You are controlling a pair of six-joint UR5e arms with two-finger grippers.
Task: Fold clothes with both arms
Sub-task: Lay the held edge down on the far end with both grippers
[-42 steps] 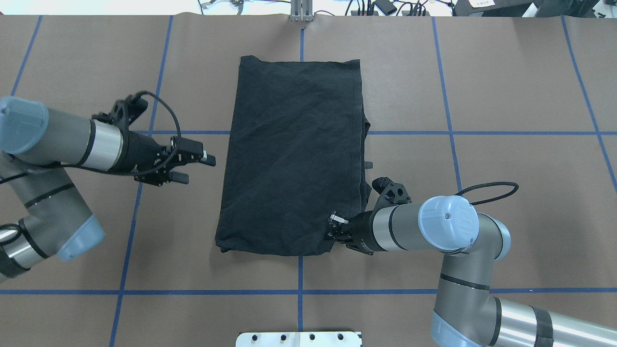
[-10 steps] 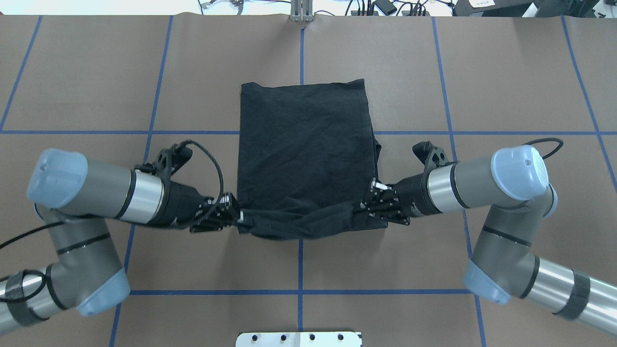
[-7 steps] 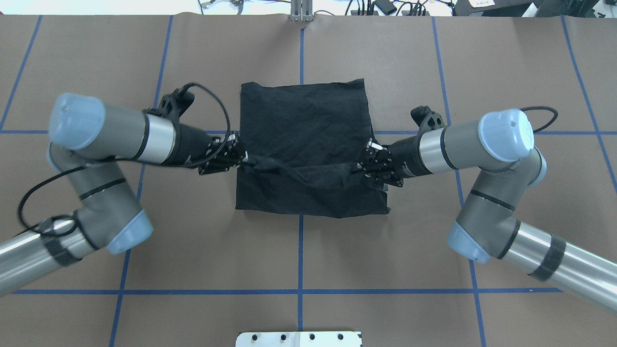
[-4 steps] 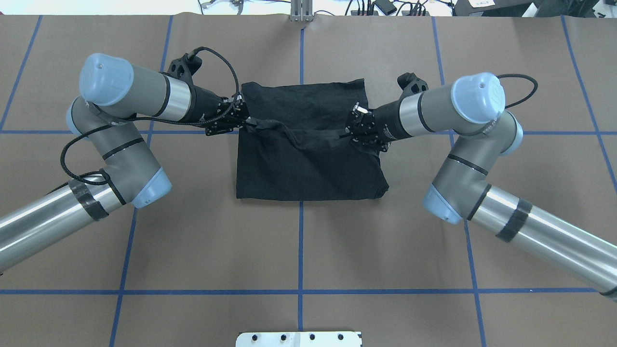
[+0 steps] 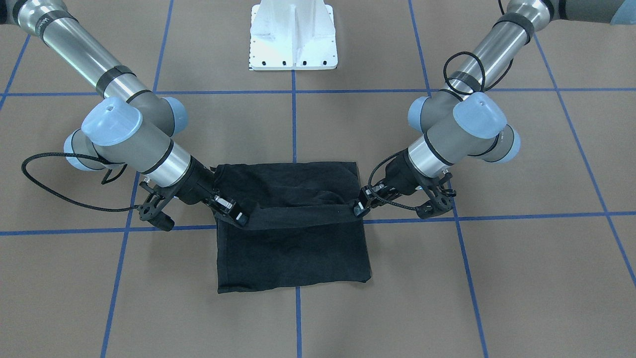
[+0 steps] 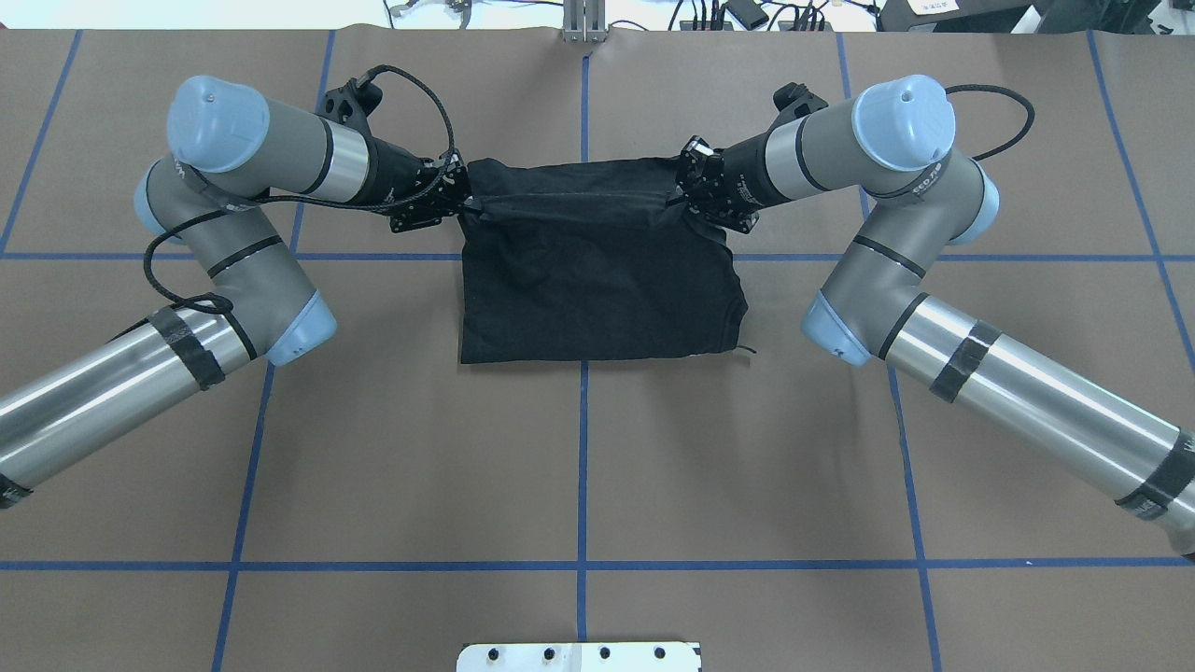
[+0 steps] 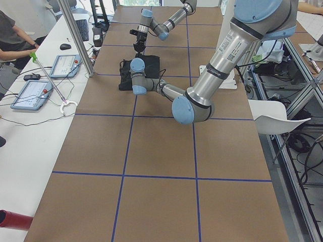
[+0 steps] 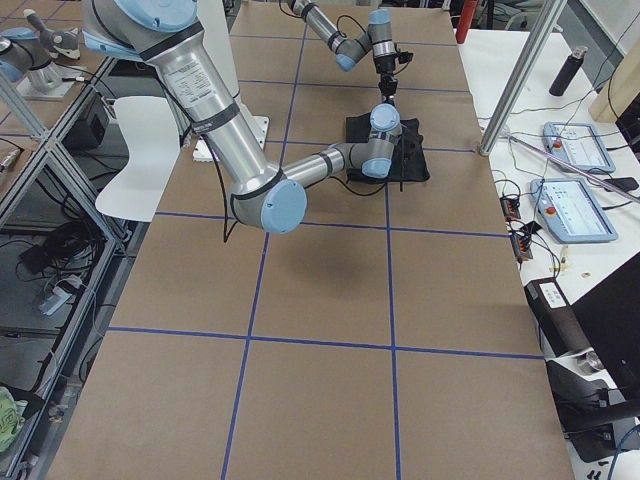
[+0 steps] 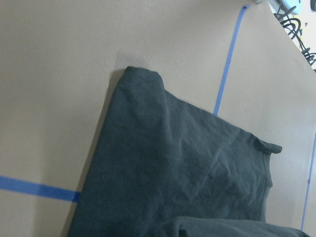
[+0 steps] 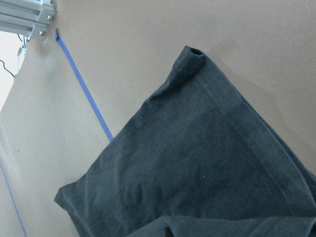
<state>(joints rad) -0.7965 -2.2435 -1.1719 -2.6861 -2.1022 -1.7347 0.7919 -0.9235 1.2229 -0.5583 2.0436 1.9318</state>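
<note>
black t-shirt [image 6: 597, 299], doubled into a rough rectangle, lies mid-table across the centre blue tape line; lower layer flat on the table, lightly creased; one edge of the upper layer is lifted off it and stretched as a slightly sagging band between the two grippers. left black two-finger gripper [image 6: 464, 201] is clamped on one end of that band, right black two-finger gripper [image 6: 680, 196] clamped on the other; they point inward, toward each other. silver-grey tubular left arm [image 6: 252, 149] and silver-grey tubular right arm [image 6: 868, 126], both with light blue joint caps, reach in from either side with elbows bent; black cables loop at the wrists. brown paper-covered table with blue tape grid [image 6: 373, 448]; white bolted base plate [image 5: 293, 37] on the robot's side, well apart from the shirt.
</note>
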